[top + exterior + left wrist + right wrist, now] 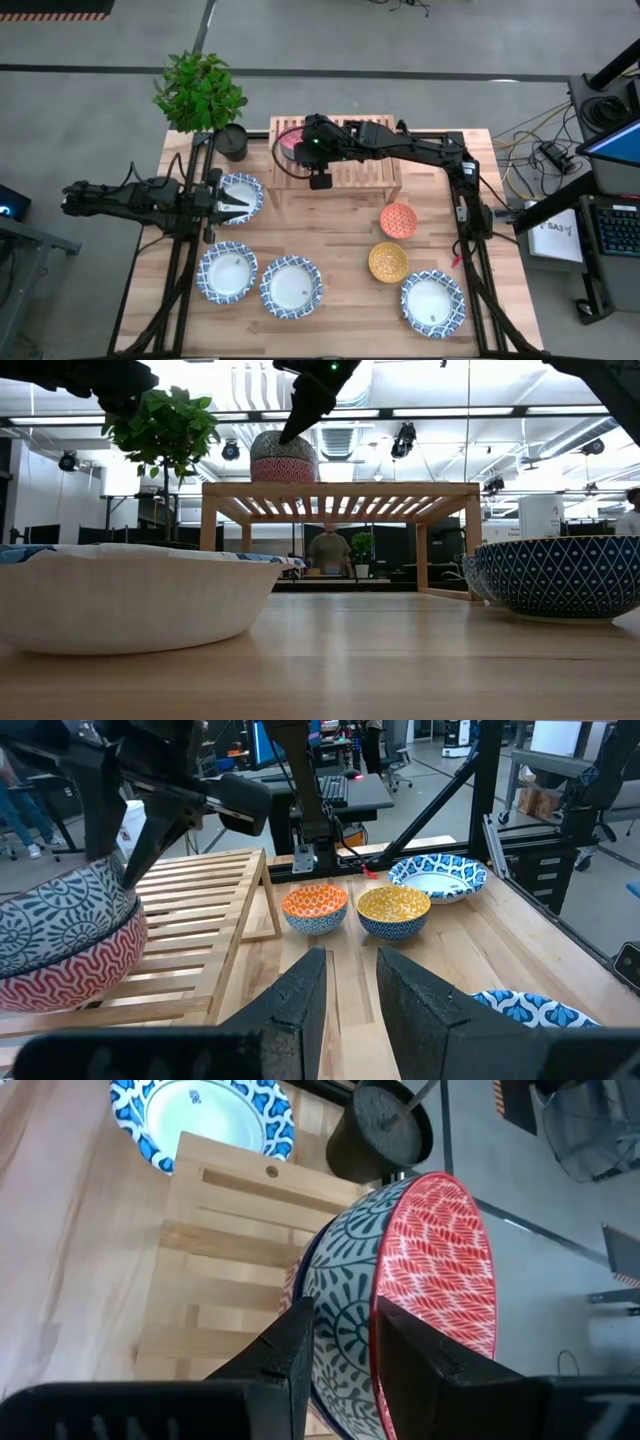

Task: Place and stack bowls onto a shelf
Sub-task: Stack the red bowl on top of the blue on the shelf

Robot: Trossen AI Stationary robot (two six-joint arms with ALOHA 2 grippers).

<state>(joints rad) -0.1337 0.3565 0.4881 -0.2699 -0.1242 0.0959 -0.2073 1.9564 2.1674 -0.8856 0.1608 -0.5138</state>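
Between the right fingers: the rim of the grey bowl, which sits nested in the pink bowl on the shelf; one finger is inside the rim, one outside, close together on the wall.
Right gripper: over the shelf's left end, near the plant pot.
Step in hand: I judge it is setting the grey bowl into the pink one; it is good to let the fingers part only when the bowl sits level, then lift straight up so the stack does not tip.
Left gripper: fingers a little apart, holding nothing; it waits beside a blue-rim bowl.
In front of the left fingers: orange bowl and yellow bowl, side by side on the table.
Other bowls: three more blue-rim bowls along the near table edge.
Hard to see: if the grey bowl sits fully down; the arm covers the stack from above, and the low view shows only its side.
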